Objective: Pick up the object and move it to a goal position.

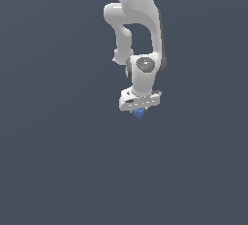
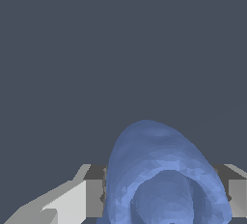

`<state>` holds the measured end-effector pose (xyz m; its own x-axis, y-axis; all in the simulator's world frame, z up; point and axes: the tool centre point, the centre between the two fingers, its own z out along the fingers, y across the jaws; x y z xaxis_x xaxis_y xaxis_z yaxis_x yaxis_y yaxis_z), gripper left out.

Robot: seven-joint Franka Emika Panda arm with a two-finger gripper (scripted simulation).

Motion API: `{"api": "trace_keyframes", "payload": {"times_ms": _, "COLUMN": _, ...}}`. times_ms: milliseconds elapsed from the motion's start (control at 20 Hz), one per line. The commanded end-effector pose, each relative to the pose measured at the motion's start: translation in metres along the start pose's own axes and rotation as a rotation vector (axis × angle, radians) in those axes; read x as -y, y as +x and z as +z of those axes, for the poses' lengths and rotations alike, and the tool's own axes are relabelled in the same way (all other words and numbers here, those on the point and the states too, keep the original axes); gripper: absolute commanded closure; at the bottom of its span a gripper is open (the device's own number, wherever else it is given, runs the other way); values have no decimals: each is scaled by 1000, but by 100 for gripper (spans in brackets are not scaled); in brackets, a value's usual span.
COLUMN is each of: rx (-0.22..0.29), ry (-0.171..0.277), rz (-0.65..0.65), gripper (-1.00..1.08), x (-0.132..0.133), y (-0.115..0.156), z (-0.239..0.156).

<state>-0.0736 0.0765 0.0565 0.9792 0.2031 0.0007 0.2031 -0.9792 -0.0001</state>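
Observation:
The object is a tiny blue lumpy item (image 1: 139, 113) that pokes out just below my white gripper (image 1: 139, 109) in the exterior view. In the wrist view the blue object (image 2: 164, 175) fills the space between my two grey fingers (image 2: 91, 194), which press on its sides. The gripper is shut on it and holds it up in the air, with the white arm (image 1: 138, 25) reaching down from above. No goal marker shows in either view.
Only a plain dark grey-blue background (image 1: 48, 146) surrounds the arm in both views. No other objects, containers or edges show.

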Motion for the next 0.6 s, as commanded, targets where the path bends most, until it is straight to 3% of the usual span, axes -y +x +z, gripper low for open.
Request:
{"api": "trace_keyframes", "payload": {"times_ms": 0, "rx": -1, "ry": 0, "rz": 0, "gripper": 108, "x": -2, "y": 10, "z": -9}}
{"api": "trace_keyframes", "payload": {"times_ms": 550, "rx": 0, "ry": 1, "rz": 0, "gripper": 108, "x": -14, "y": 74, "z": -65}}
